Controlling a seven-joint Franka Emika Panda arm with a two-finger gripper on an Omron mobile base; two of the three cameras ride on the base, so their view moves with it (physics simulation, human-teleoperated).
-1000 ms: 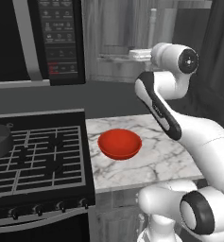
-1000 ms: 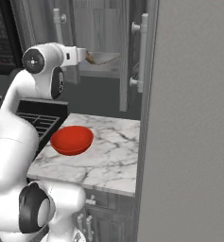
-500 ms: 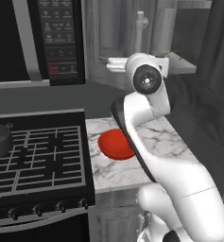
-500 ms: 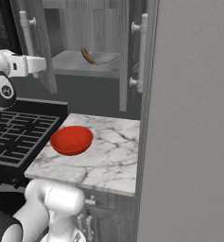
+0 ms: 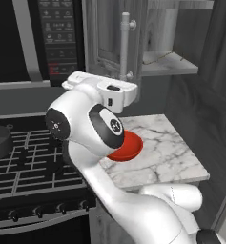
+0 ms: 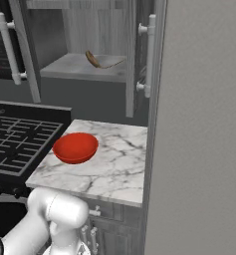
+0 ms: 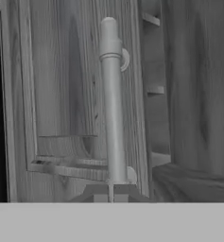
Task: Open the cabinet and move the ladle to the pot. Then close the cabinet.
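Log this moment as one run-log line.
stage: cabinet doors open | gripper: shut, at left door handle | ladle: on shelf | bowl: on counter

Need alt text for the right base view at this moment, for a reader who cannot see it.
The cabinet stands open, both doors swung out, and the ladle lies on its lower shelf. Below, a red bowl sits on a marble counter beside a black stove. A tall grey panel covers the right side.
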